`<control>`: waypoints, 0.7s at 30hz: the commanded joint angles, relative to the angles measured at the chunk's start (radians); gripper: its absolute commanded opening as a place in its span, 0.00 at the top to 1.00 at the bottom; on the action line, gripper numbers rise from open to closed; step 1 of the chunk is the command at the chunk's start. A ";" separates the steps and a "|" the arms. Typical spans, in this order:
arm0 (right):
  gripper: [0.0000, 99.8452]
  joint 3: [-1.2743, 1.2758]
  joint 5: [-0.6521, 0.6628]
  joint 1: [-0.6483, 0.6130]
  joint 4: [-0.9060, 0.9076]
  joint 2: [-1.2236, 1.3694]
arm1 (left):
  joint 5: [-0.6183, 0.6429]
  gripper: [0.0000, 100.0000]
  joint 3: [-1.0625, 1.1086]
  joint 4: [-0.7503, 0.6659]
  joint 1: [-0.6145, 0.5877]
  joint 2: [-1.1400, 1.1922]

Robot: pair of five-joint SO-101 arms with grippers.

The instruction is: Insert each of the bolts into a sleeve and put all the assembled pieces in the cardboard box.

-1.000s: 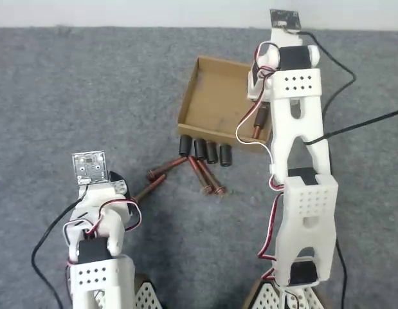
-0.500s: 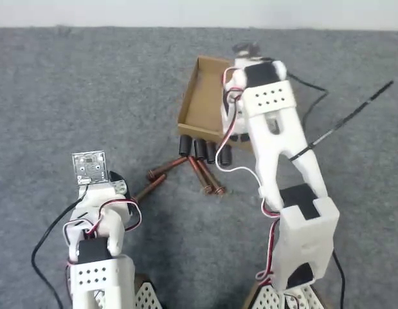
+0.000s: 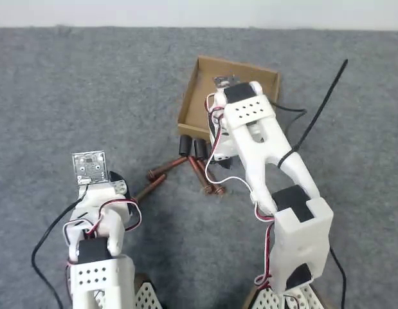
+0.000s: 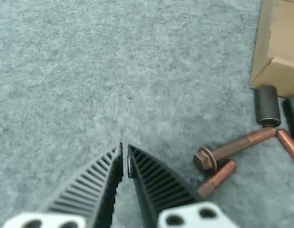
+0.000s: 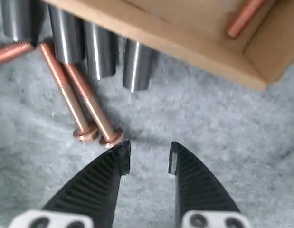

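Bolts (image 5: 90, 104) lie right at the tips of the right gripper (image 5: 147, 159), whose jaws stand apart with nothing between them, low over the grey surface (image 5: 222, 123). The flanged heads of two of them sit side by side just off one fingertip, and their shanks run away toward the sleeves (image 5: 99, 47). A second ago the right arm (image 3: 250, 122) was reaching over the far right side of the cardboard box (image 5: 184, 52). It has since swung back and across, and now hangs over the row of dark sleeves just outside the box's near wall, covering part of that row in the high view. Four sleeves lie there side by side, their ends close to the wall. Inside the box one copper shank (image 5: 244, 19) rests near a corner; whether it wears a sleeve I cannot tell. The left gripper (image 4: 125, 154) has not moved: its jaws are drawn together on nothing, low over bare surface, with two more bolts (image 4: 232, 147) a little way off toward the box.
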 commanded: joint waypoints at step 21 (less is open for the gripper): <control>0.90 0.074 -0.003 -0.056 -0.280 0.051 | -0.005 0.99 -0.012 -0.002 0.006 -0.023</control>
